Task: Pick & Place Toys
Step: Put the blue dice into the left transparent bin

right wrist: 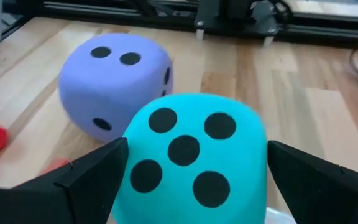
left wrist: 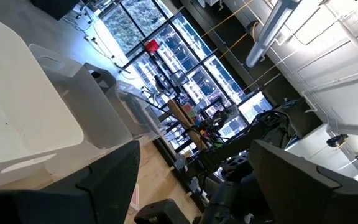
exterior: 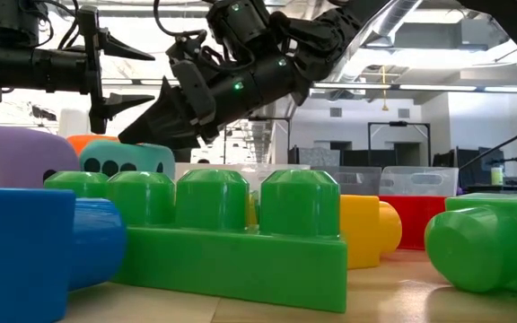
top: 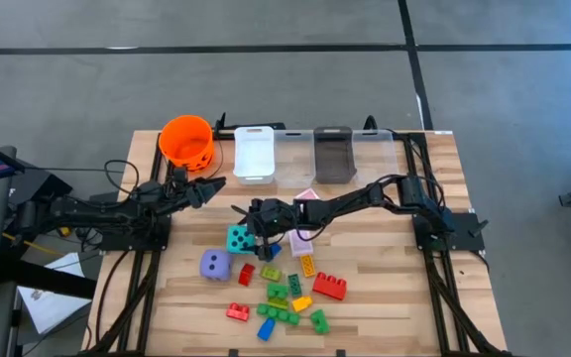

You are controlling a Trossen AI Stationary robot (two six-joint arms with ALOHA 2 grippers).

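Mid-table, the right gripper [top: 249,220] hangs over the teal foam die with black dots [top: 240,238], fingers spread wide, one on each side of it in the right wrist view [right wrist: 191,158]. Nothing held yet; I can't tell whether the fingers touch its faces.

Die position: left of centre, just beside the purple dotted die [top: 215,264], which lies nearer and further left. Loose plastic bricks sit near-right of it: a small red brick [top: 247,274], a big red brick [top: 330,286], and green ones [top: 278,292].

Left gripper [top: 204,188] is also wide and empty, parked left-far beside the round orange plastic bucket [top: 187,141]. Not involved.

Doing this step well, my read:
- Die looks soft, so close gently. A hard squeeze will deform it and it may pop out.
- Keep the fingers centred on opposite flat faces, not on an edge or corner, or it will rotate on lift.
- Come down low enough to grip around mid-height.
- The purple die is close; watch that the finger on that side doesn't nudge it.
- Lift straight up before traversing to clear the bricks.

Far side: white rectangular plastic bin [top: 255,154] and clear rectangular bins [top: 333,154].
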